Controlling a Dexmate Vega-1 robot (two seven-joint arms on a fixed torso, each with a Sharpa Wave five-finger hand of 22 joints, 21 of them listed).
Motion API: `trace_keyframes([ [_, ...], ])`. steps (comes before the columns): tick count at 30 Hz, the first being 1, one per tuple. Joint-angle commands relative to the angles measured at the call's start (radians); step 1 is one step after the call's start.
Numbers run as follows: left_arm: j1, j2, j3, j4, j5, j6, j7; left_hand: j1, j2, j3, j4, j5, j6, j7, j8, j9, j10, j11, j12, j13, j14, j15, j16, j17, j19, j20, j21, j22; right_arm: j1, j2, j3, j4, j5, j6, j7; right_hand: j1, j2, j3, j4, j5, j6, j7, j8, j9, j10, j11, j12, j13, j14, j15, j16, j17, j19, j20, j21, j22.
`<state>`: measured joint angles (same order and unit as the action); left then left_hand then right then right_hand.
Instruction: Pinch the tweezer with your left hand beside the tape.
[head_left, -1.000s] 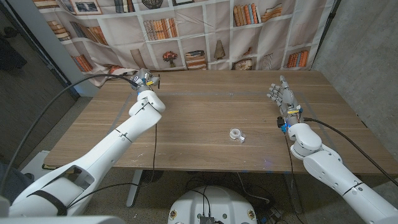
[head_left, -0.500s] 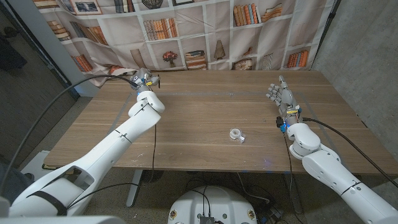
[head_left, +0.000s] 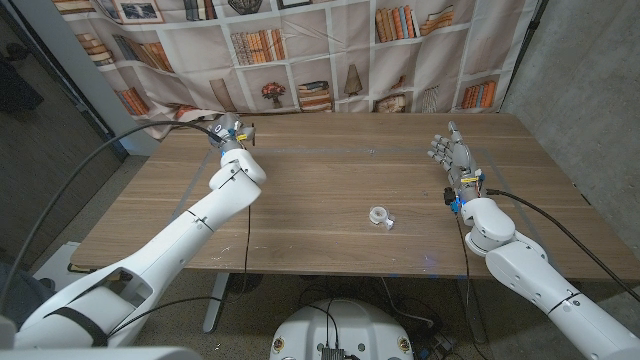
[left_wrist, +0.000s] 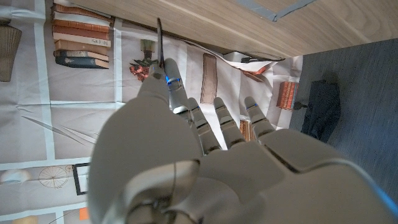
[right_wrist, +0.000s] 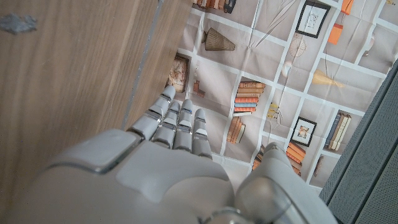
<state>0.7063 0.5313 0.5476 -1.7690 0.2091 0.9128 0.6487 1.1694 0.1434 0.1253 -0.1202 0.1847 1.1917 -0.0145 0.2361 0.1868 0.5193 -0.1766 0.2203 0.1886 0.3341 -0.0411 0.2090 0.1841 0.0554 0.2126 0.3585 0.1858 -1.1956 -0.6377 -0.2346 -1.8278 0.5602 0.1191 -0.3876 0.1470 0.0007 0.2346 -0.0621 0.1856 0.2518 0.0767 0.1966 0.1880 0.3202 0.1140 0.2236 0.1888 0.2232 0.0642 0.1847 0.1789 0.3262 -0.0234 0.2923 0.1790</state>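
While the left hand (head_left: 231, 130) pinches the thin tweezer (left_wrist: 161, 42) at the far edge, the tape (head_left: 379, 215) lies well off toward the released right hand (head_left: 452, 152).

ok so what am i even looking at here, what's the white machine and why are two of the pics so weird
It is a robot with two white arms, each ending in a hand with fingers, standing at a wooden table. The wide picture comes from a camera on its head, looking down. The other two come from cameras on the wrists, looking along the palm of each hand, so they appear turned around.

The left hand is at the table's far edge, near a bookshelf-printed backdrop. In its wrist picture it seems to pinch a thin dark tweezer at its fingertips. The right hand stands upright with fingers apart, holding nothing.

A small roll of tape lies on the table between the arms.
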Motion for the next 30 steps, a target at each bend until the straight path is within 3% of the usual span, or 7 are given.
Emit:
trace_keyframes([
  [1, -0.005, -0.006, 0.015, 0.011, 0.011, 0.034, -0.011, -0.002, -0.009, 0.008, -0.001, -0.001, -0.005, -0.001, -0.001, 0.002, -0.003, 0.007, -0.003, 0.005, 0.000, -0.054, -0.005, 0.001, 0.010, 0.002, -0.004, 0.000, -0.006, -0.007, 0.004, -0.011, 0.002, -0.008, 0.000, 0.002, 0.010, 0.003, -0.009, -0.001, 0.005, 0.000, 0.000, 0.002, 0.008, -0.002, -0.002, 0.001, 0.008, 0.003, -0.001, 0.005, 0.014, 0.000, -0.004, 0.003],
  [30, -0.059, -0.027, 0.107, 0.108, 0.064, 0.153, -0.019, -0.017, -0.019, 0.010, 0.004, -0.003, -0.012, -0.003, -0.007, 0.004, -0.009, 0.012, -0.012, 0.006, -0.004, -0.061, -0.012, 0.001, 0.018, 0.002, -0.010, 0.001, 0.006, -0.013, -0.003, -0.005, 0.019, -0.030, 0.015, 0.005, 0.015, 0.004, -0.012, -0.002, 0.006, 0.000, 0.000, 0.002, 0.009, -0.002, -0.003, 0.001, 0.009, 0.003, -0.001, 0.005, 0.016, 0.000, -0.010, 0.004],
])
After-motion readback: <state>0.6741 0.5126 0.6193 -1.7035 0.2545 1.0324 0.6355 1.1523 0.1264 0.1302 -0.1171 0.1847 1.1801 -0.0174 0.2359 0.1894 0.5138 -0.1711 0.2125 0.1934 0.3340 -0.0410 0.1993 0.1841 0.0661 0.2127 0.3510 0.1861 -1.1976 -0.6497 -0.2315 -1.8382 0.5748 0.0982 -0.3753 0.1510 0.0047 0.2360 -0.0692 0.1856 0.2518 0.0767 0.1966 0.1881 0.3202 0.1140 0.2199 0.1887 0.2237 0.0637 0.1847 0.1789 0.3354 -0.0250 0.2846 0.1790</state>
